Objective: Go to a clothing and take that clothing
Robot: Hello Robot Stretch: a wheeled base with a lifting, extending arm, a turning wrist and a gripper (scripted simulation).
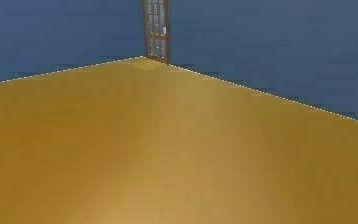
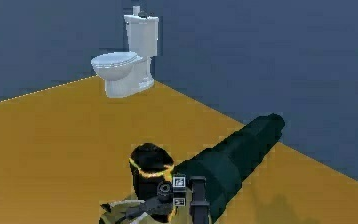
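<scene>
Nearest, at the arm side view's bottom edge, sits the dark two-finger gripper (image 2: pixel 127 210) beside two small white marker squares (image 2: pixel 178 186). Its tip is too hard to make out, so I cannot tell whether it holds anything or how its fingers stand. Just toward the toilet from it is a round dark blob with a yellow band (image 2: pixel 150 168). A long dark cylinder-shaped bulk (image 2: pixel 232 155) runs from the markers off to the toilet's right. I cannot tell what either one is. Beyond them, bare golden-brown floor (image 2: pixel 57 130) reaches the white ceramic toilet (image 2: pixel 127 62), which stands against the deep blue wall (image 2: pixel 267 50).

Where the clothing lies cannot be told from here, and neither dark shape can be named as a garment.

The likely risks are taking a dark shape for the clothing, or a base turn knocking the long bulk close by the arm.

The arm side view gives the toilet and the gripper. The forward view gives open floor running to a wood-framed glazed door (image 1: pixel 158 30) in a wall corner, whose place relative to the toilet I cannot tell.
</scene>
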